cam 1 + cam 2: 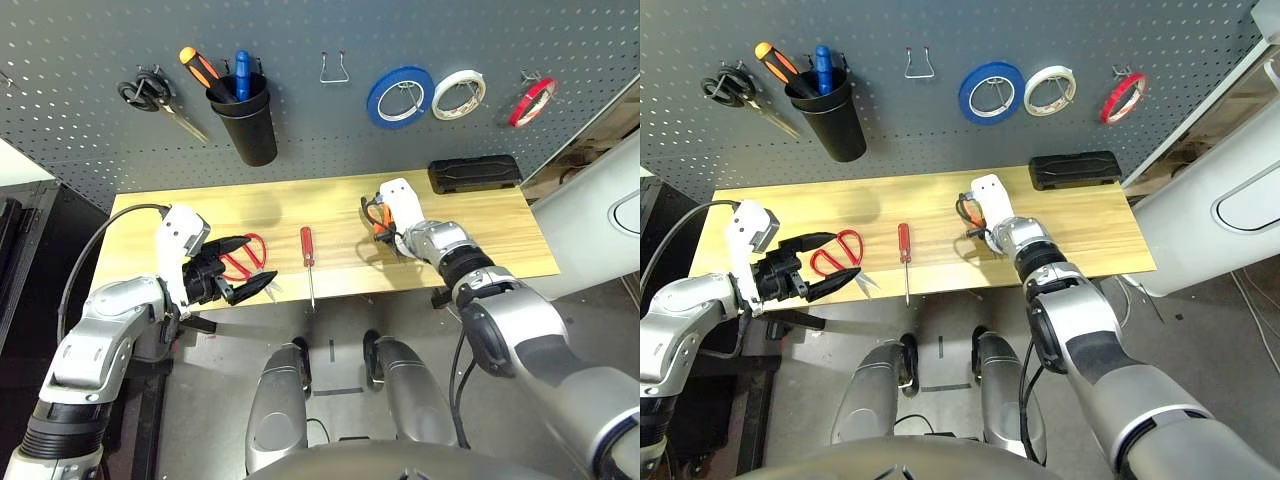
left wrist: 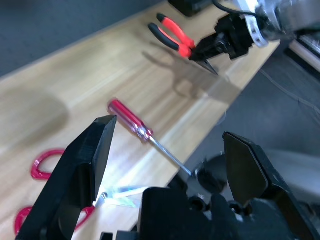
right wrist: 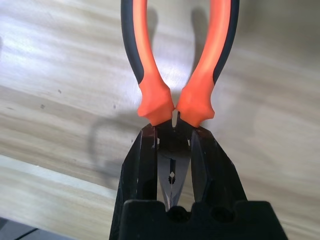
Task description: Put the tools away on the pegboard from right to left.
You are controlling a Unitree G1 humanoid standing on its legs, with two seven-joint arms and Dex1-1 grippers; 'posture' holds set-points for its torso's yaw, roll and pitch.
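Gripping the orange-and-black-handled pliers [image 3: 176, 65] by the metal nose, the right gripper [image 3: 172, 165] has its two fingers clenched on either side of the steel just below the handle shoulders, with the tool low over the wooden table [image 1: 480, 235] at centre right of the head view. The pliers look stiff and fairly heavy for their size, so a hold near the pivot seems sensible; the rubbery handles would be less slippery than the bare steel.

Low at the left of the frame, the left gripper [image 1: 245, 268] hovers with its fingers spread wide, holding nothing, just beside the red-handled scissors [image 1: 243, 258] lying on the table. The slim red-handled screwdriver [image 1: 308, 258] lies at centre, light and prone to roll.

Farther back, on the pegboard [image 1: 330, 130], the thin red tape ring [image 1: 532, 101] already hangs at upper right. The black cup [image 1: 246, 122] at upper left holds an orange-handled screwdriver [image 1: 199, 68] and a blue-handled tool [image 1: 242, 74].
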